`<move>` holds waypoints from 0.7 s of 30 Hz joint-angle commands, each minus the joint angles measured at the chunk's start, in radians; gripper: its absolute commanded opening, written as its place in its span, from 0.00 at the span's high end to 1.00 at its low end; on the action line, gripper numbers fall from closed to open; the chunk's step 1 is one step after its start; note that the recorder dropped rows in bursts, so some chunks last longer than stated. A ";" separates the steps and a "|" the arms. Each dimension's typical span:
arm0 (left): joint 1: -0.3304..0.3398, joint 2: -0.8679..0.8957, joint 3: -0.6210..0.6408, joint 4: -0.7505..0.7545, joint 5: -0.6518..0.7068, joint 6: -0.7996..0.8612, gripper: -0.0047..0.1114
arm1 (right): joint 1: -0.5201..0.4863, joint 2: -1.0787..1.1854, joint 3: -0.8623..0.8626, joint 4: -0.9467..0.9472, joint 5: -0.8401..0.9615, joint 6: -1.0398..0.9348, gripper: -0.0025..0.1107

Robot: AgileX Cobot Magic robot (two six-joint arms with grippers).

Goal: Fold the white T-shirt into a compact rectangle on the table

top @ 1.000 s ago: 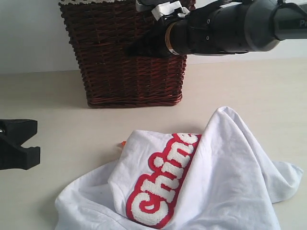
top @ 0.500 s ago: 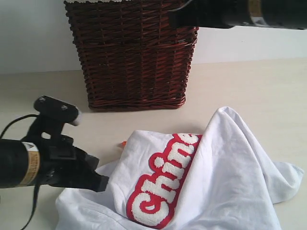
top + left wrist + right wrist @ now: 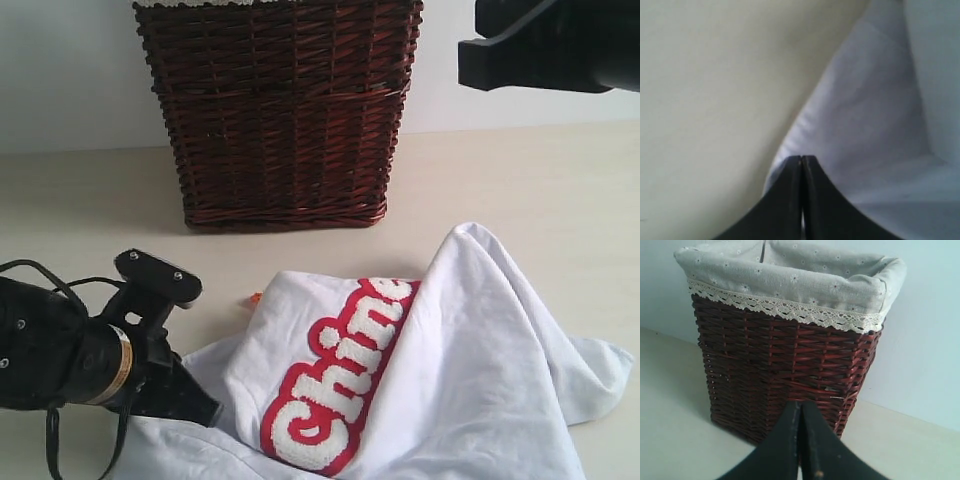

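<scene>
T-shirt point(image 3: 490, 350) white, shading bluish-grey in its folds; lettering point(image 3: 340, 385) fuzzy white with a thick red outline; tag point(image 3: 256, 298) orange; basket point(image 3: 280, 110) dark reddish-brown wicker, woven pattern; liner point(image 3: 790, 270) pale grey-beige dotted with small flowers, edged with cream lace point(image 3: 785, 310); table point(image 3: 540, 170) pale cream; wall point(image 3: 60, 70) whitish; left gripper point(image 3: 802, 159) and right gripper point(image 3: 800, 404) black; left arm point(image 3: 50, 355) black with 1 gold band.

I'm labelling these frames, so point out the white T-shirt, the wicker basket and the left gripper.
white T-shirt point(image 3: 490, 340): exterior view, plain cloth of its raised right fold.
wicker basket point(image 3: 280, 110): exterior view, middle of its woven front.
left gripper point(image 3: 802, 159): left wrist view, tips of its shut jaws.
</scene>
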 commanded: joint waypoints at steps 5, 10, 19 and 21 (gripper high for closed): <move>0.001 0.010 0.012 -0.730 0.297 0.767 0.96 | -0.004 -0.003 0.016 0.006 0.005 -0.007 0.98; 0.001 -0.004 0.012 -0.819 0.400 0.827 0.96 | -0.004 -0.003 0.016 0.006 0.005 -0.007 0.98; -0.006 -0.112 0.102 -0.918 0.438 0.870 0.96 | -0.004 -0.003 0.015 0.006 0.009 -0.022 0.98; -0.006 -0.160 0.122 -0.918 0.415 0.851 0.96 | -0.004 -0.003 0.015 0.006 0.012 -0.022 0.98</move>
